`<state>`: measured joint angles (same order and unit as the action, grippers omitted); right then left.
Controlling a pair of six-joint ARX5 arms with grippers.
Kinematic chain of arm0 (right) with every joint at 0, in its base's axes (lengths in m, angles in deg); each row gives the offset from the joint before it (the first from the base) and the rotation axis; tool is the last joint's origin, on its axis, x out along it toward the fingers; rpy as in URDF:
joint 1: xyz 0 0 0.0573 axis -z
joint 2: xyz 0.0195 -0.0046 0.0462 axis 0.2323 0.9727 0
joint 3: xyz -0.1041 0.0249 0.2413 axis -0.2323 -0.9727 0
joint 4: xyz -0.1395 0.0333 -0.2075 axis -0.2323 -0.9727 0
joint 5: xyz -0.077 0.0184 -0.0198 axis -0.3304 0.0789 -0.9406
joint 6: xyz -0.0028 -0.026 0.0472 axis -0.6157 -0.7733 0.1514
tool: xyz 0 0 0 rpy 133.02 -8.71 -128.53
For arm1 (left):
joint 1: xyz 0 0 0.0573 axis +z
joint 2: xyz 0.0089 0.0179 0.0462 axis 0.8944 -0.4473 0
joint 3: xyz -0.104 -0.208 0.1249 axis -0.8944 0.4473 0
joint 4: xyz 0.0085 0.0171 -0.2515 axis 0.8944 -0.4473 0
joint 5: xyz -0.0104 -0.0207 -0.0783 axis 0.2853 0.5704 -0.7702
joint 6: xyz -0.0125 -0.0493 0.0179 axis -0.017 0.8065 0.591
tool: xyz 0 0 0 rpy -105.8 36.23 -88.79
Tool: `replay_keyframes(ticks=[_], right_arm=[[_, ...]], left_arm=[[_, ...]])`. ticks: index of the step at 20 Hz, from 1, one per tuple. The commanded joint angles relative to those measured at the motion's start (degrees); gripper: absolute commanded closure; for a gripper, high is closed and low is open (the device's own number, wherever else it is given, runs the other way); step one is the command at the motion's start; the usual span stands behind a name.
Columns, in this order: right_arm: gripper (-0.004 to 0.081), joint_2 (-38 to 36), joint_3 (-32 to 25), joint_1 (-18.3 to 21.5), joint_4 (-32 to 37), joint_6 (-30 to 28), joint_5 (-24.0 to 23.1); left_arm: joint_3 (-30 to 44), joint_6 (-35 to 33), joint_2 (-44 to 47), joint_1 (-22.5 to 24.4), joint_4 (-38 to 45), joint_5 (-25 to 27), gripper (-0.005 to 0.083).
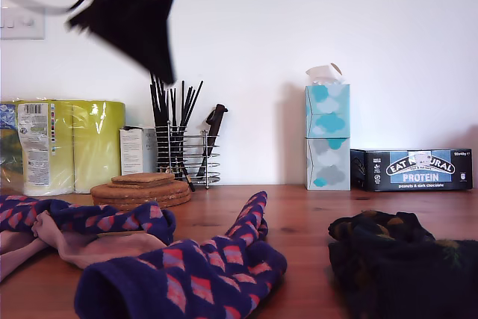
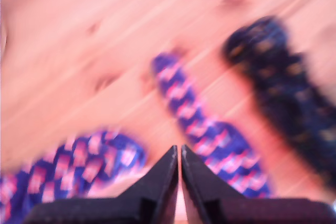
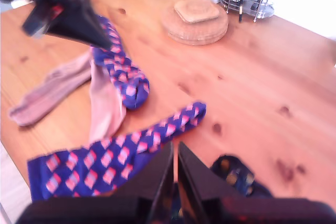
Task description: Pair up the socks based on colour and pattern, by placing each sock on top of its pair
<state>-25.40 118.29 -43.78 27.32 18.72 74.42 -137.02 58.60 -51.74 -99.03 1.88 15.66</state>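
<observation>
Showing only in 2nd wrist view: pale pink socks (image 3: pixel 100 103) full-length; both grippers' jaws closed, empty.

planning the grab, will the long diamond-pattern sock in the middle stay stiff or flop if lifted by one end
Likely floppy: the diamond sock lies flat in a loose bend on the wooden table, so a lifted end would probably leave the rest dangling. Its knit looks soft and light, unlikely to slip from closed jaws. Pushed, it would probably bunch rather than slide.

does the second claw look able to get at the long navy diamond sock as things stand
Probably yes. My second claw hangs shut above the navy diamond sock, which lies flat on bare table with nothing over it. It would need to open first.
</observation>
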Motion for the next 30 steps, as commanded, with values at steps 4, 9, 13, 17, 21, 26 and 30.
replay_keyframes(ticks=[4, 9, 13, 17, 21, 26, 30], right_arm=[[0.0783, -0.66, -4.74, 0.13, 0.9, 1.73, -0.28], [0.0783, -1.22, -4.74, 0.11, 2.12, 2.54, 0.74], [0.0783, -1.22, -4.74, 0.09, 2.32, 2.62, 0.74], [0.0783, -1.27, -4.72, 0.09, 3.5, 2.84, 1.14], [0.0783, -1.27, -4.72, 0.09, 3.43, 2.84, 1.16], [0.0783, -1.27, -4.72, 0.09, 3.43, 2.84, 1.16], [0.0783, -1.27, -4.72, 0.09, 3.43, 2.86, 1.18]], left_arm=[[12.57, -2.32, 5.4, 4.96, 10.64, -8.04, 0.0794], [19.89, -5.49, 2.12, 8.41, 22.58, -13.68, 0.0794], [19.89, -7.93, -3.26, 9.62, 27.28, -17.55, 0.0794], [19.89, -10.75, -10.6, 10.14, 28.3, -18.88, 0.0794], [19.89, -11.17, -16.46, 10.4, 28.35, -19.06, 0.0794], [19.87, -11.19, -19.65, 10.43, 25.31, -18.99, 0.0795], [19.87, -13.27, -19.71, 10.49, 18.34, -17.09, 0.0795]])
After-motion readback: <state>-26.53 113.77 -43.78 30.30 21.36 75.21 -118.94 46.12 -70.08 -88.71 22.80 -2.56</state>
